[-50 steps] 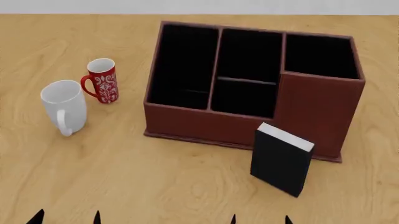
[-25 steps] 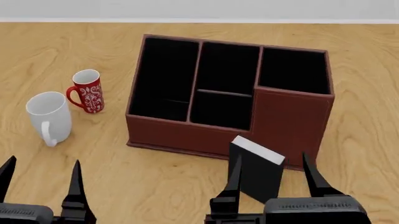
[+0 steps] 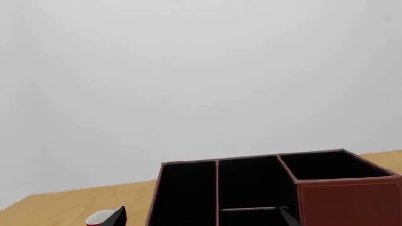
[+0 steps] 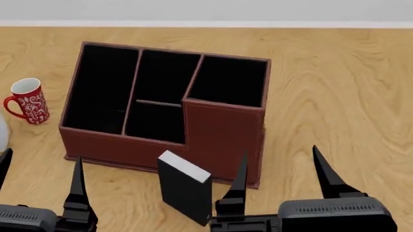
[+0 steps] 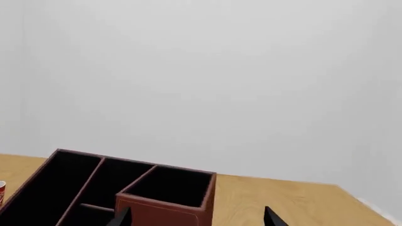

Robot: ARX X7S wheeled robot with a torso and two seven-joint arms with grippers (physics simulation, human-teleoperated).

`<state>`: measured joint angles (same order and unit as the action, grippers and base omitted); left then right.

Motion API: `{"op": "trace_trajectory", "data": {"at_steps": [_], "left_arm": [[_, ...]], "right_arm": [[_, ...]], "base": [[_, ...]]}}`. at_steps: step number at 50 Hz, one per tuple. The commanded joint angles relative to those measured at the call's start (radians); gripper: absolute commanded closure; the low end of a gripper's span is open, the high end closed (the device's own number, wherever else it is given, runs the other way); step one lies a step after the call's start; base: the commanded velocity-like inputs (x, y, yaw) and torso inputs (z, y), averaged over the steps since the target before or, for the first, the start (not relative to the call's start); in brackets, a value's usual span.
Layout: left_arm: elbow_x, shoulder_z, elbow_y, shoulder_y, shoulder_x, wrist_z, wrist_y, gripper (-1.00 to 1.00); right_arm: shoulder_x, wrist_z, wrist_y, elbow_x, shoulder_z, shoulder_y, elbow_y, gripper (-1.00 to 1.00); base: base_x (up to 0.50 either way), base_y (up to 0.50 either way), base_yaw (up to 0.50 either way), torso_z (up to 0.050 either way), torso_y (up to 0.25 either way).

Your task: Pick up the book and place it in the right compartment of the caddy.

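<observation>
The book (image 4: 185,193) stands upright on the table (image 4: 335,96), just left of the spread, empty right pincer (image 4: 283,171), the nearer one.

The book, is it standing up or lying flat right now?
Standing upright. In the head view the book rests on its bottom edge on the table, white page edges up, in front of the caddy.

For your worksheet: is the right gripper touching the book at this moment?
No. In the head view the right gripper stands open beside the book; its left finger is just right of the book's edge, with a narrow gap between them. The right wrist view misses the book.
</observation>
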<state>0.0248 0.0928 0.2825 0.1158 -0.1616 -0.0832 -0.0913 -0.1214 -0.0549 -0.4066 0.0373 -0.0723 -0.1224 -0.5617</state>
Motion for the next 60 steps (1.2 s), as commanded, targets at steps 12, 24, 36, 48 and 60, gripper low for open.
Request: {"op": "trace_trajectory", "data": {"at_steps": [12,24,36,48,60], "left_arm": [[0.011,0.011,0.024,-0.002,-0.017,-0.020,-0.009,-1.00],[0.016,0.021,0.019,-0.008,-0.026,-0.022,0.030,-1.00],[0.011,0.030,0.035,-0.020,-0.037,-0.028,0.072,-1.00],[0.033,0.029,0.057,-0.028,-0.047,-0.032,0.080,-1.00],[-0.003,0.029,0.060,-0.021,-0.047,-0.071,0.097,-1.00]], "right_arm": [[-0.030,-0.009,0.029,0.018,-0.026,0.010,-0.012,-1.00],[-0.039,-0.017,0.027,0.030,-0.033,0.008,-0.010,-1.00],[-0.047,-0.042,0.010,0.017,-0.043,0.003,-0.011,-1.00],[-0.075,-0.084,-0.059,-0.100,-0.137,-0.023,-0.023,-1.00],[-0.080,-0.083,-0.069,-0.082,-0.145,-0.022,-0.048,-1.00]], "base": [[0.40,-0.29,0.00,0.050,0.000],[0.43,-0.25,0.00,0.050,0.000],[0.43,-0.25,0.00,0.050,0.000],[0.03,0.01,0.21,0.003,0.000],[0.00,0.00,0.50,0.000,0.000]]}}
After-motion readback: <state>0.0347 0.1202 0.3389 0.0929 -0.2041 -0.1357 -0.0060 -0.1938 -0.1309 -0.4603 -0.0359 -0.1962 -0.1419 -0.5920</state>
